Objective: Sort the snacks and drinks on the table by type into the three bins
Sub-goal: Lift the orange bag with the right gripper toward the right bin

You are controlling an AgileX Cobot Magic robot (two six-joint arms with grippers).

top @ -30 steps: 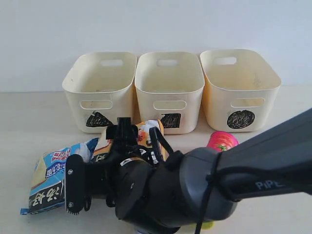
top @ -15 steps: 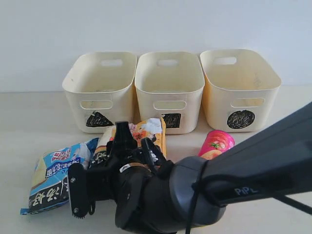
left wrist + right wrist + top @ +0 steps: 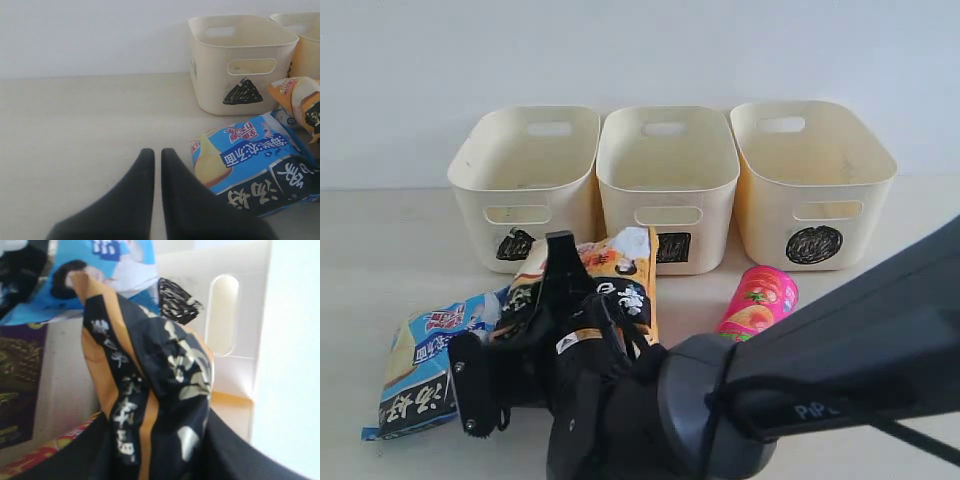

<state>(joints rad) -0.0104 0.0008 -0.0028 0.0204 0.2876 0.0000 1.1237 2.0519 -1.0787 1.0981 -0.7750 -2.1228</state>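
While the three bins (image 3: 620,215) look empty to me, nothing is sorted. My left claw (image 3: 157,151) is pinched shut on nothing, with the blue bag (image 3: 250,165) just beside it. My right claw (image 3: 155,455) grips the orange bag (image 3: 150,380), with the pink tube (image 3: 758,300) near it.

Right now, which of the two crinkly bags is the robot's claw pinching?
The orange bag: it is pinched between the fingers of the right gripper. The blue bag lies flat on the table, outside them.
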